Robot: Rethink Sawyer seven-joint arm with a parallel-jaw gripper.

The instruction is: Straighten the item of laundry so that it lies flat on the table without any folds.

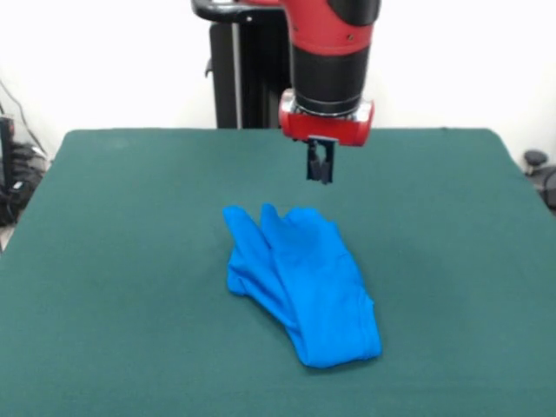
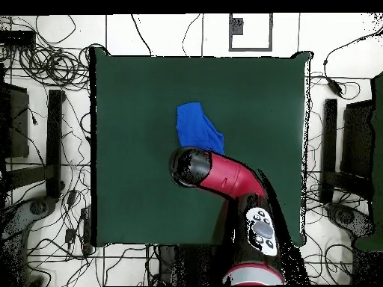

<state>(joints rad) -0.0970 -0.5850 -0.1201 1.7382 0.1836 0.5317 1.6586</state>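
The bright blue T-shirt (image 1: 304, 278) lies bunched and folded on itself near the middle of the dark green table (image 1: 104, 261), running from the centre toward the near right. In the overhead view the shirt (image 2: 198, 128) shows partly, its lower end hidden under the arm. My gripper (image 1: 321, 165) hangs below the red wrist, above the table just behind the shirt's far edge, apart from the cloth and holding nothing. In the overhead view the gripper is hidden under the wrist (image 2: 187, 166).
The green top (image 2: 127, 97) spreads wide on all sides of the shirt. The black pedestal (image 1: 248, 69) stands at the table's far edge. Cables and dark stands (image 2: 45, 149) lie on the floor around the table.
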